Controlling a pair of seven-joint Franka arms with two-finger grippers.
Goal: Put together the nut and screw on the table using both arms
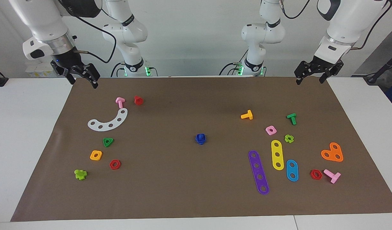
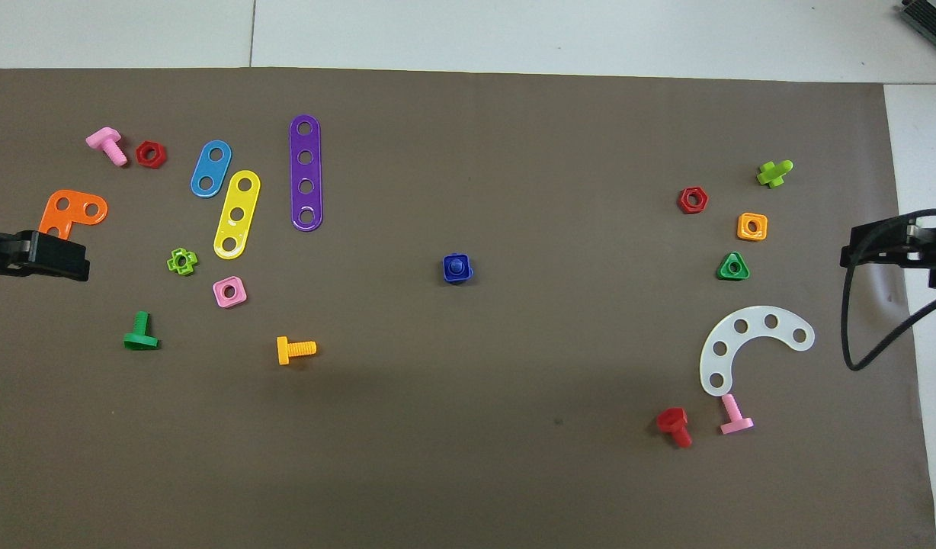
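Note:
The dark blue nut point(image 1: 201, 141) sits around the stem of the dark blue screw point(image 1: 200, 136), and the joined pair stands alone in the middle of the brown mat point(image 1: 196, 195). In the overhead view the nut point(image 2: 447, 269) rings the screw's stem point(image 2: 456, 266). My left gripper point(image 1: 310, 80) hangs open and empty over the mat at the left arm's end. It also shows in the overhead view point(image 2: 37, 255). My right gripper point(image 1: 83, 82) hangs open and empty over the mat at the right arm's end, and shows in the overhead view point(image 2: 895, 248).
Toward the right arm's end lie a white curved strip point(image 1: 108, 121), a pink bolt point(image 1: 120, 102), a red bolt point(image 1: 138, 100) and an orange square nut point(image 1: 96, 155). Toward the left arm's end lie purple point(image 1: 258, 172), yellow and blue strips, a pink square nut point(image 1: 271, 130) and an orange bolt point(image 1: 247, 115).

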